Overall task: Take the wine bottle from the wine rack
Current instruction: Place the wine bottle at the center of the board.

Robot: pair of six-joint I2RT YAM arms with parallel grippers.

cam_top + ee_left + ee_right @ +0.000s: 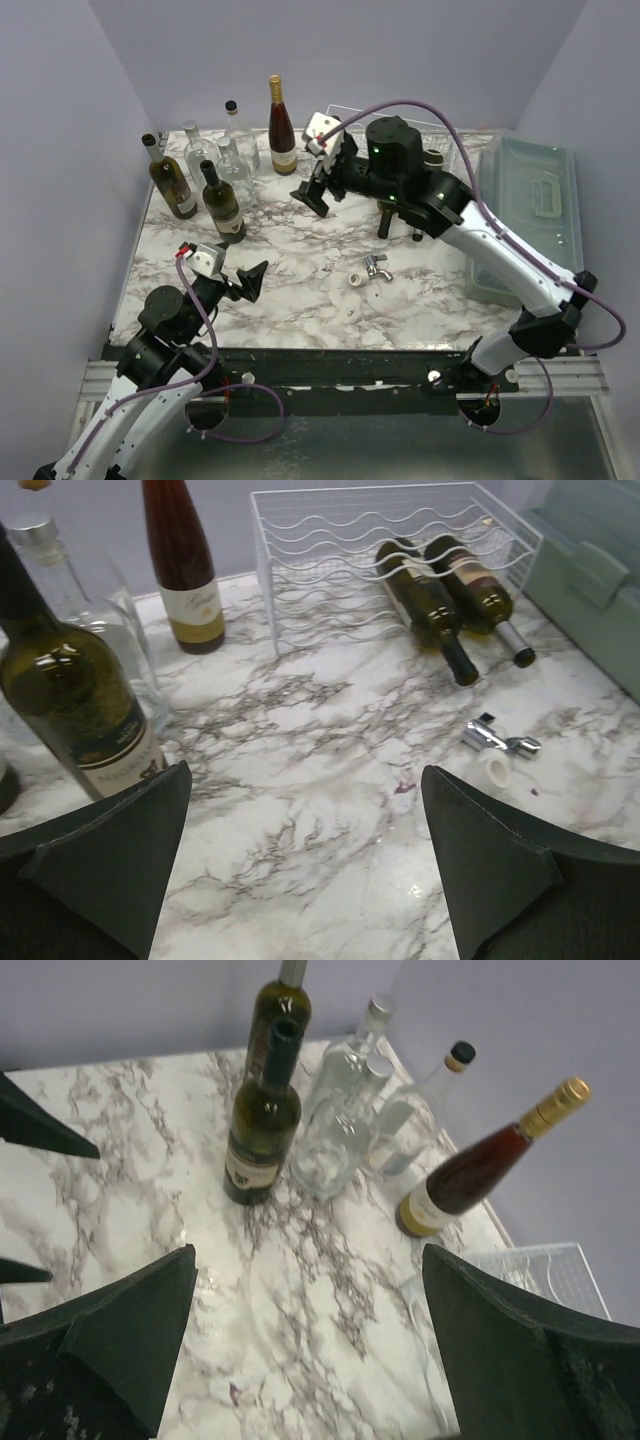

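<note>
Your right pincer (318,195) is hanging released above the back of the tabletop (300,300), its fingers spread wide with nothing between them, and it is looking down from its wrist camera on the standing bottles. Your left pincer (305,775) is also sitting released and empty, well above the left part of the tabletop.

The wine bottle (425,600) is lying on its side in the wine rack (340,570), with a second wine bottle (478,580) lying just beside it; both necks are poking out of the rack's front toward you. The rack is standing at the back right, and your right arm is hiding most of it from the overhead camera.

A red-amber bottle (282,125) with a gold cap is standing just left of the rack. Further left, clear glass bottles (238,165) and two dark green bottles (222,200) are standing in a cluster. A small metal stopper (376,266) and a white cap (356,281) are lying mid-tabletop, and a grey-green bin (530,210) is sitting along the right edge.
</note>
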